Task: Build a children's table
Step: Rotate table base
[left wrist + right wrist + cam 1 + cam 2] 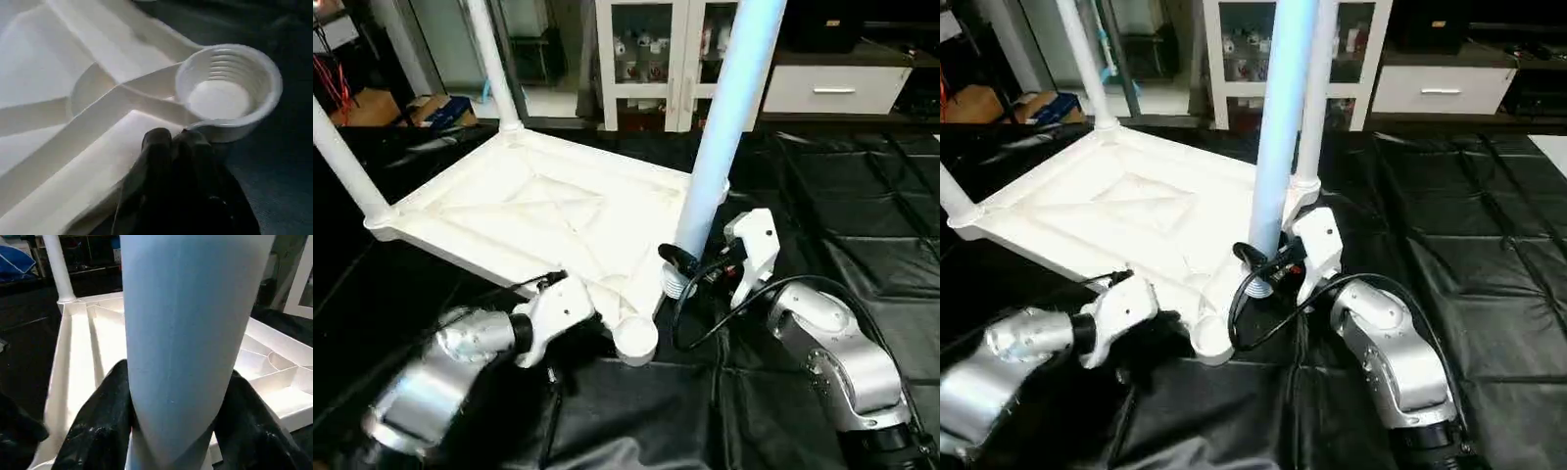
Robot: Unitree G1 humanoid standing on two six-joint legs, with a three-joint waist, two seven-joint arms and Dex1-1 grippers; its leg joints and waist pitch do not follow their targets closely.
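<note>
Nearest us, at seven o'clock, our left gripper (178, 147) is clenched on the top's (529, 211) near rim, beside the empty socket (635, 338). At four o'clock our right gripper (171, 406) grasps a loose leg (724, 127) near its threaded end, holding it upright just beside that socket. The top lies ribs-up on the black sheet (862, 225). Toward eleven o'clock two legs (494, 64) stand in the far corners. At twelve, a cabinet (675, 59).

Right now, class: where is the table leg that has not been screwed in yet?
The loose leg stands upright in the right gripper, just right of the empty corner socket at the upturned table top near corner.
</note>
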